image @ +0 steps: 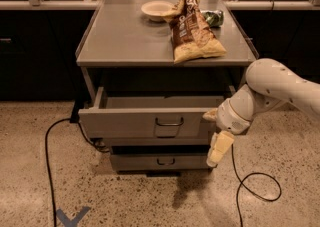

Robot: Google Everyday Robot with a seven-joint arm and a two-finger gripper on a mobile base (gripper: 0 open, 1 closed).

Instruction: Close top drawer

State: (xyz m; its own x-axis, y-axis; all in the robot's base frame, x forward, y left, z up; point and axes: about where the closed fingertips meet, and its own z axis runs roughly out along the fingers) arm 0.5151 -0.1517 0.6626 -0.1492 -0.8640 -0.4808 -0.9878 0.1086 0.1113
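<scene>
The top drawer [135, 123] of a grey metal cart stands pulled out, its inside showing and its small loop handle [169, 121] in the middle of the flat front. My gripper [218, 146] hangs from the white arm [280, 83] at the right end of that front, right up against its right edge. A narrower lower drawer [160, 161] sits shut beneath it.
On the cart top [125, 36] lie a white bowl [156, 9], a brown chip bag [192, 31] and a green packet [214, 18]. Black cables run over the speckled floor at the left [47, 161] and right [257, 186]. Dark counters stand behind.
</scene>
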